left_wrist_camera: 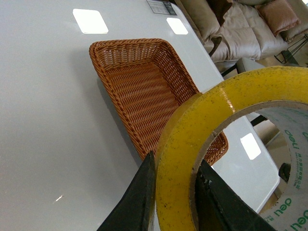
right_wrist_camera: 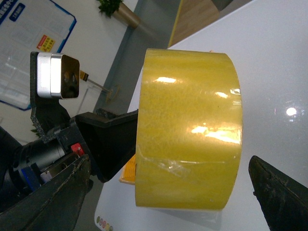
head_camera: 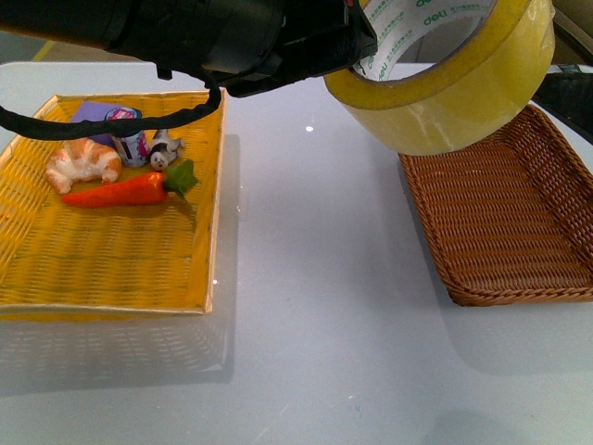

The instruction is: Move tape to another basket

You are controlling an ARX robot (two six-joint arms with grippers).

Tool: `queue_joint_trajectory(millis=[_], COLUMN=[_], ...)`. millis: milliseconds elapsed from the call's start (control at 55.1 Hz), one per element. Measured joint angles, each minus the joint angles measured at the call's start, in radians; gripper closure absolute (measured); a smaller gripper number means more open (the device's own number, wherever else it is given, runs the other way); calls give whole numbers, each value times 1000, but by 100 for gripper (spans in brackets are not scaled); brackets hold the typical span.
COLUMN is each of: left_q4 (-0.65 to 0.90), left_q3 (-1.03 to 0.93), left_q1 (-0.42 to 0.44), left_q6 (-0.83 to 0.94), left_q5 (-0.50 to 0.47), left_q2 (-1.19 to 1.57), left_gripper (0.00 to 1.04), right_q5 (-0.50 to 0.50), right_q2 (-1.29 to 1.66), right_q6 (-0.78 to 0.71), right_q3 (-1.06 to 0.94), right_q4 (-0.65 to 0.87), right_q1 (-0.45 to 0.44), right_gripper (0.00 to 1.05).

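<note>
My left gripper (head_camera: 357, 42) is shut on the wall of the yellow tape roll (head_camera: 445, 88), one finger outside and one inside the core, and holds it high in the air at the top of the front view, over the far left end of the brown wicker basket (head_camera: 505, 218). In the left wrist view the fingers (left_wrist_camera: 139, 202) pinch the tape (left_wrist_camera: 192, 144), with the empty basket (left_wrist_camera: 144, 86) below and beyond. My right gripper (right_wrist_camera: 168, 192) is open. Its fingers (right_wrist_camera: 281, 192) stand apart on either side of the tape (right_wrist_camera: 187, 130) without touching it.
A bright yellow woven tray (head_camera: 111, 260) lies at the left, holding a croissant (head_camera: 83, 162), a carrot (head_camera: 130, 190), a small can (head_camera: 130, 139) and a purple item. White table (head_camera: 315, 306) lies between tray and basket. Sofas stand beyond the table's edge.
</note>
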Motion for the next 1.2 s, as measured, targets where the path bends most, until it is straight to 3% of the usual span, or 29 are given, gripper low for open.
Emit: queue_joint_trajectory(millis=[236,545,653,998,1198], left_q4=[0,7,10,40,75], left_q3=[-4,-13,-18,-49,-125], left_q1=[-2,-2,-2,0,35], left_q6=[0,-1,-3,-41,-45], left_q5=[10,13,11,-6,-50], left_q2=[-4,-9,-15,-103,-232], left_gripper=[90,90,90,39,7], right_q5=[0,33,34,27,22], right_q2=[42,56,54,45,40], right_q6=[2,13,26,38,42], right_q3=[38,48,48,48,35], right_q4=[11,-8,-8,-17,-18], right_q1=[3,19,22,24,-28], right_gripper=[10,54,57,57,57])
